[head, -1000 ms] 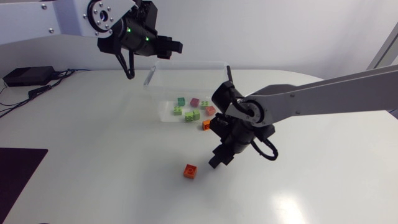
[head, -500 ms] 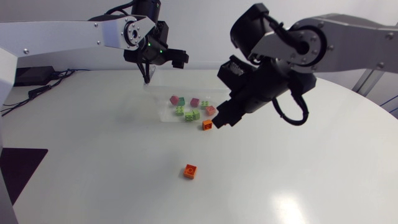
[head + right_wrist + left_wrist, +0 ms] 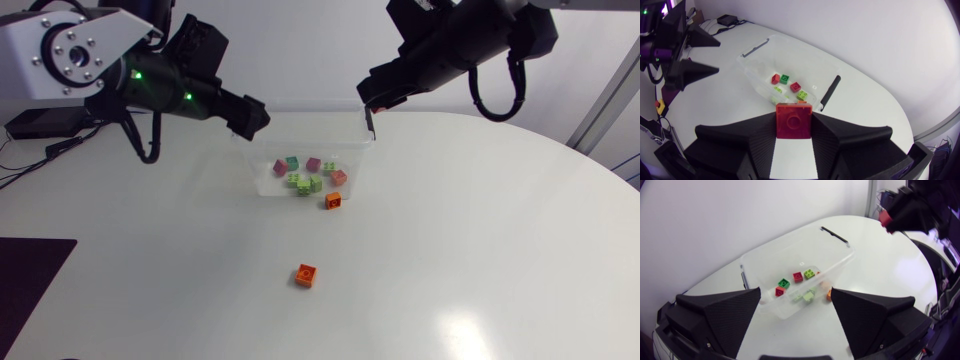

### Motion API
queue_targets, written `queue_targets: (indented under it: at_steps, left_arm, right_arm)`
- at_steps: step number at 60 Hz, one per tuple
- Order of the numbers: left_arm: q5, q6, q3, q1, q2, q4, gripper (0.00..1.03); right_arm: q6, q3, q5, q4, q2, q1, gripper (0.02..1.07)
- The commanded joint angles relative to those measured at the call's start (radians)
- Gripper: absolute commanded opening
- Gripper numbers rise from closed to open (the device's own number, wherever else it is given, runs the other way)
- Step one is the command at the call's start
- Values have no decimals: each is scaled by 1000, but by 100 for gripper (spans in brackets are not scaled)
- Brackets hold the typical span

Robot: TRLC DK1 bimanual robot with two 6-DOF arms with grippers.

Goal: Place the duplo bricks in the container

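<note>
1. The red brick [image 3: 794, 119] is gripped between the fingers of the right gripper [image 3: 794, 125], raised near the rim of the container [image 3: 258, 165].
2. It is best centred over the opening before release.
3. The left gripper [image 3: 795, 295], spread open, is best held clear; an orange brick [image 3: 306, 274] lies outside on the table [image 3: 480, 250].

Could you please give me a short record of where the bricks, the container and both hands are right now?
container: clear, open, on the table between the two hands
loose bricks inside: several, red, pink and green
orange brick: just outside the container's near wall
second orange brick: alone on the table, nearer the front
right hand: shut on a red brick, raised near the container's right end
left hand: open, empty, by the container's left end
</note>
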Motion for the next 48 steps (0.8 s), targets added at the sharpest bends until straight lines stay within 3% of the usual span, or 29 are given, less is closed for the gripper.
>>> queue_targets:
  at_steps: [1,12,30,48]
  left_arm:
    - [56,128,-70,14,-16,-43,97]
    - [134,294,-133,10,-19,-109,96]
    - [137,527,-222,-97,-21,-130,96]
    - [142,724,-215,-140,27,-276,96]
  right_arm:
    - [34,33,-5,28,51,-6,28]
    - [64,56,-5,119,114,-8,28]
    - [97,81,-2,297,221,-8,28]
    - [90,128,7,441,361,-17,32]
